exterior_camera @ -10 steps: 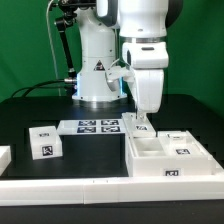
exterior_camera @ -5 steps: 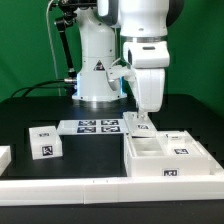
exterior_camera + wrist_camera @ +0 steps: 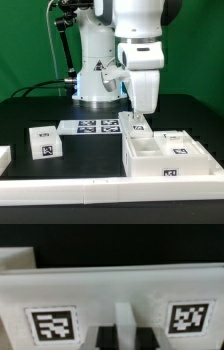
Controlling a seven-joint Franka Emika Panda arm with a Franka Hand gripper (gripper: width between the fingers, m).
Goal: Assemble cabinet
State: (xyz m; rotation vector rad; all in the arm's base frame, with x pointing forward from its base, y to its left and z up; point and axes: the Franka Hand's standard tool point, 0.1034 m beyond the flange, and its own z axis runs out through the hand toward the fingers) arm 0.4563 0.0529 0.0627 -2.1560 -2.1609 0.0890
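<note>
The cabinet frame (image 3: 170,158), a large white box with tagged compartments, lies at the exterior view's right. My gripper (image 3: 137,116) points straight down at the frame's far left corner, where a thin rib stands up from a tagged panel. In the wrist view a white panel of the cabinet (image 3: 110,288) fills the picture, with two square tags and a thin upright rib (image 3: 124,317) between them. My gripper (image 3: 125,339) straddles this rib, and the dark fingers (image 3: 104,340) lie close against both of its sides. A small white drawer box (image 3: 45,143) with tags sits alone at the exterior view's left.
The marker board (image 3: 95,126) lies flat between the drawer box and the robot's white pedestal (image 3: 97,75). A long white rail (image 3: 70,188) runs along the front. Another white piece (image 3: 3,158) shows at the left edge.
My gripper has shifted a little toward the exterior view's left, and the tagged part under it has moved with it. The drawer box has not moved.
</note>
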